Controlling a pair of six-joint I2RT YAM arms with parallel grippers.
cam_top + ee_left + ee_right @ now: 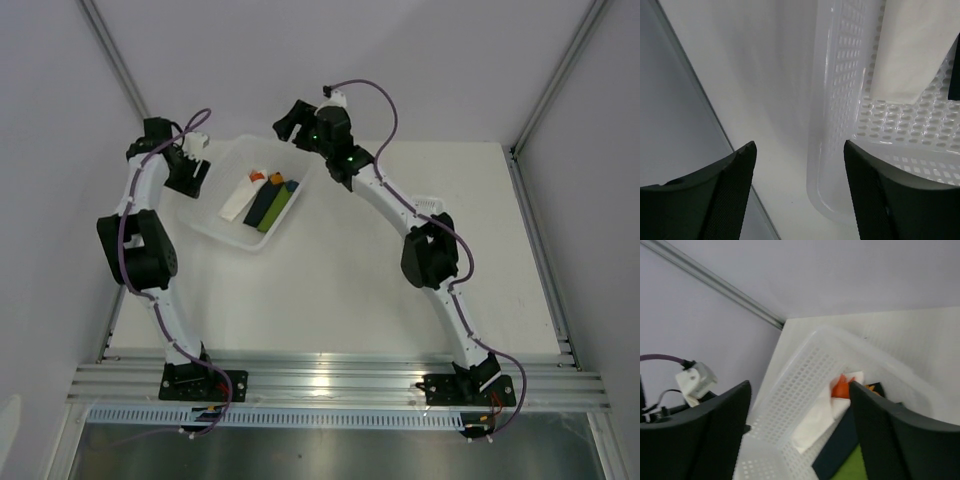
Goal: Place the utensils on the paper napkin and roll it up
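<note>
White napkin [817, 422], orange utensils [840, 388] at one end, in perforated bin [795, 385]

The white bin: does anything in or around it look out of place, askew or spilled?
Only that the bin sits askew on the table. Inside, the paper napkin with orange utensils poking out lies beside dark and green bars; nothing spilled.

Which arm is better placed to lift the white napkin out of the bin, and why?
Left, probably. The napkin lies along the bin's left side, next to the open left claw just outside that wall. The right claw, also open, would have to cross the dark bars.
</note>
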